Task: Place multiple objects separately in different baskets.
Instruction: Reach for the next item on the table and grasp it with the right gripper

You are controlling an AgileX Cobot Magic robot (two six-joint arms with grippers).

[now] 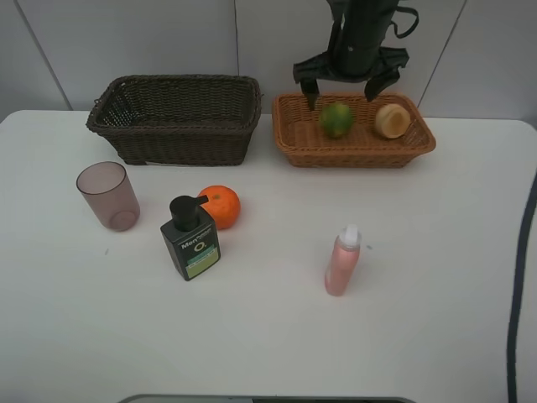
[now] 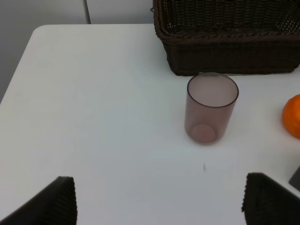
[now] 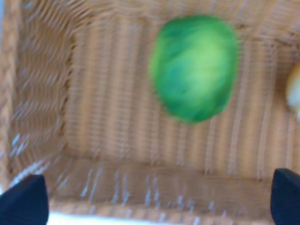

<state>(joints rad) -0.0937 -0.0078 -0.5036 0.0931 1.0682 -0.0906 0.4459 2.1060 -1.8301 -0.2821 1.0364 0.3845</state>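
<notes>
Above the tan basket rim, the right gripper hangs open.

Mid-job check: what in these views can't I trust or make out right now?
- Green fruit: motion-blurred in right wrist and exterior high views; resting in the tan basket.
- Tan fruit: cut off by right wrist frame edge.
- Orange: cut off by left wrist frame edge.
- Dark basket floor: partly hidden by its near wall, exterior high.
- Pump bottle label: small print too small to read.
</notes>
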